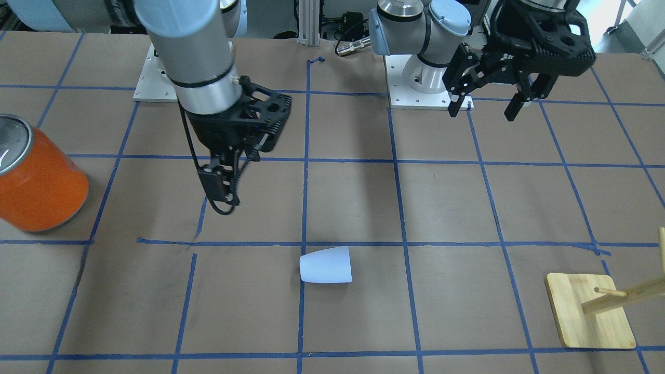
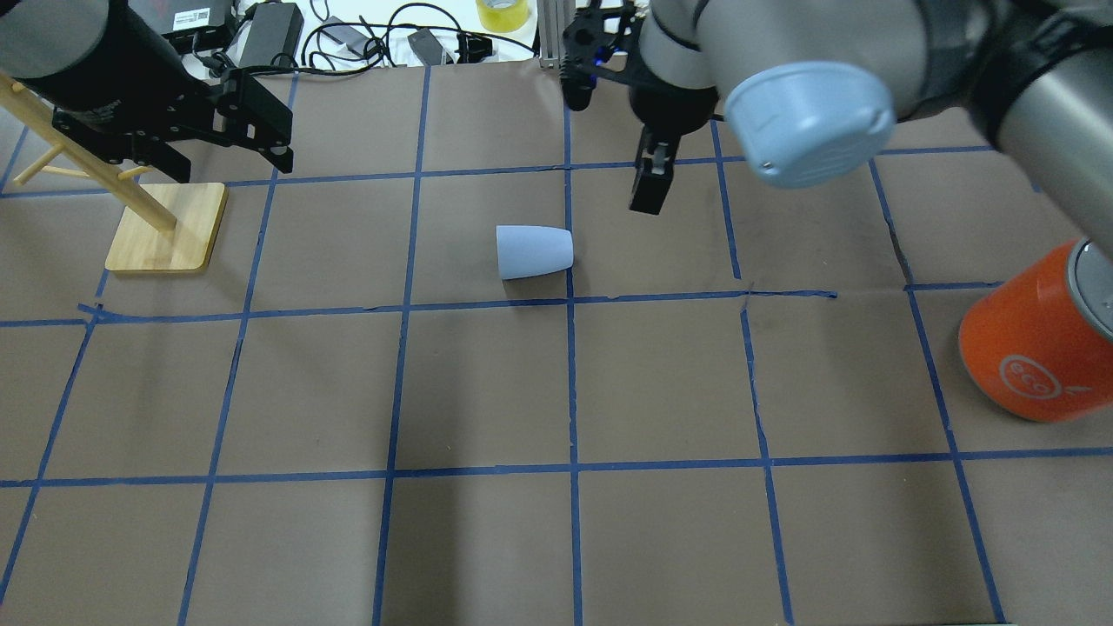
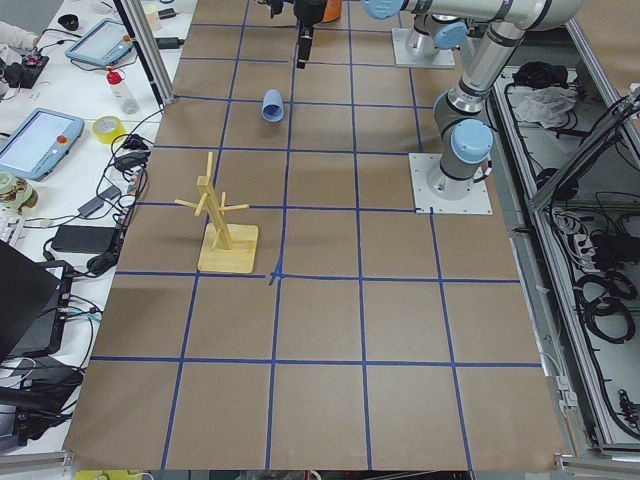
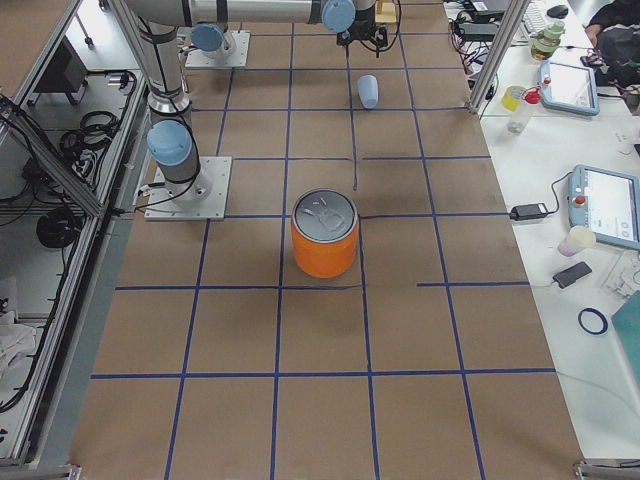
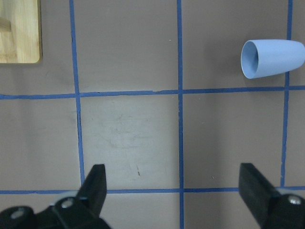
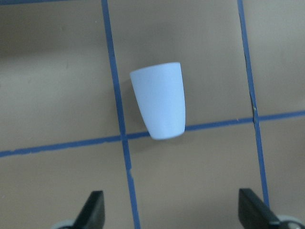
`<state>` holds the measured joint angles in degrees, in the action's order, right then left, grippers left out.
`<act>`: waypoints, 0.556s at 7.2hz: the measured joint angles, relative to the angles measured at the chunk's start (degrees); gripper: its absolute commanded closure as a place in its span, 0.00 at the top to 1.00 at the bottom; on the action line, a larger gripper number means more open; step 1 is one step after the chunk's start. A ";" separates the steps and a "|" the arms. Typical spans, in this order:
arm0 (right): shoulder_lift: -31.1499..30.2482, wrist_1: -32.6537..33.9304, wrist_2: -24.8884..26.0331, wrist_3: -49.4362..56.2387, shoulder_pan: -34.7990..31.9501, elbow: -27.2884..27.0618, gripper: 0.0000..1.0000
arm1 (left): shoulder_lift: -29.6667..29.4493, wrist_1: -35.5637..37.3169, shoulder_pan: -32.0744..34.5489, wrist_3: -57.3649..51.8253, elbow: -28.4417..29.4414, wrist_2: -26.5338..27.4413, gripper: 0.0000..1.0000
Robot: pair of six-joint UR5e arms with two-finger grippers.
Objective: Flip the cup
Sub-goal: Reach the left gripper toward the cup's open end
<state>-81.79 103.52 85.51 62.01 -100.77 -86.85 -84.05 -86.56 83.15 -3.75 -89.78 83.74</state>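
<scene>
Front view: cup (image 1: 326, 265) lies on its side on the table (image 1: 467, 208), clear of both arms. Left gripper (image 1: 484, 110) is spread wide and empty. Overhead: right gripper (image 2: 649, 193) hangs near the cup, not touching. Left wrist: the cup's mouth points toward the wooden base (image 5: 19, 28). Right wrist: fingers (image 6: 93, 210) are wide apart with nothing held, cup ahead of them.

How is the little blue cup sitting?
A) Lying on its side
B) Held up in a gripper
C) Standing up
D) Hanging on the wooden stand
A: the cup lies on its side, with its open mouth facing sideways and nothing holding it.
</scene>
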 measured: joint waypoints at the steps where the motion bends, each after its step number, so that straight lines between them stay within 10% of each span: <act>1: -3.43 -4.44 0.07 -4.13 3.07 -0.07 1.00 | -1.54 -0.02 -3.66 -0.30 -0.26 -5.08 1.00; 4: -7.20 -9.45 0.26 -25.70 6.29 -0.01 1.00 | -9.13 2.65 -9.86 -5.07 -5.03 -25.00 1.00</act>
<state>-88.99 94.07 85.77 36.31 -94.47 -86.86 -93.18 -83.91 73.29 -8.82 -94.81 58.74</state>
